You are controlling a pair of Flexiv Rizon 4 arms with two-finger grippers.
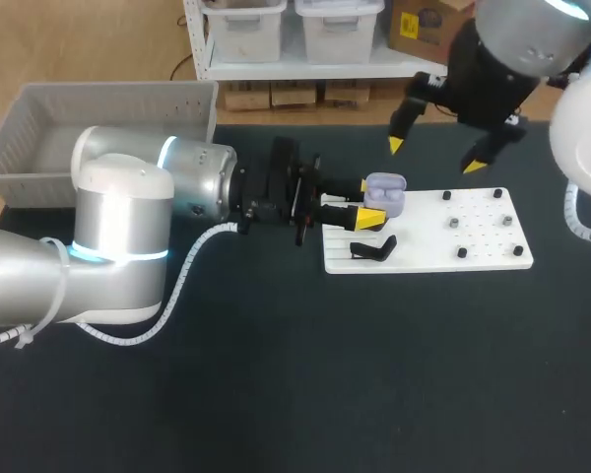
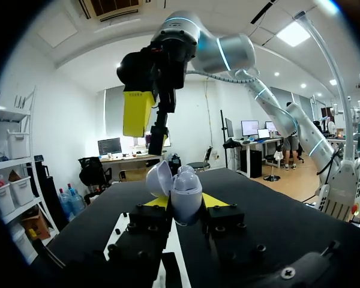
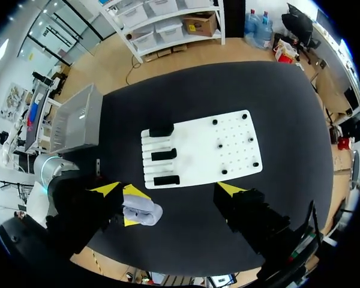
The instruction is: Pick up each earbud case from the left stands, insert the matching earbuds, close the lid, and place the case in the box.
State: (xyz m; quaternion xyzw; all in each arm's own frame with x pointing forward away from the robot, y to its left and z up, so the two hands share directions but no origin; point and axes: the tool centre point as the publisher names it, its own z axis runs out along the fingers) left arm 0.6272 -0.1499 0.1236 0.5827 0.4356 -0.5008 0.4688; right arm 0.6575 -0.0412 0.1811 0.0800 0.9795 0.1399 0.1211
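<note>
1. My left claw (image 1: 366, 201) is clenched on the lavender earbud case (image 1: 385, 190), with one yellow-tipped finger pressed to each side of it.
2. The left wrist view shows the case sitting upright between those fingers, and its lid stands open.
3. From the head view, the case shows over the far left corner of the white board (image 1: 428, 236), which lies flat on the dark table (image 1: 276, 374).
4. Three black stands (image 3: 164, 156) line the board's left edge, and small dark pieces (image 1: 462, 252) dot its right part. I cannot tell what those pieces are.
5. My right claw (image 1: 434, 156) hangs released above the board, just beyond the case. Its fingers are spread wide and grip nothing.
6. The grey box (image 1: 108, 94) sits at the table's far left corner, behind my left arm and well apart from the board.
</note>
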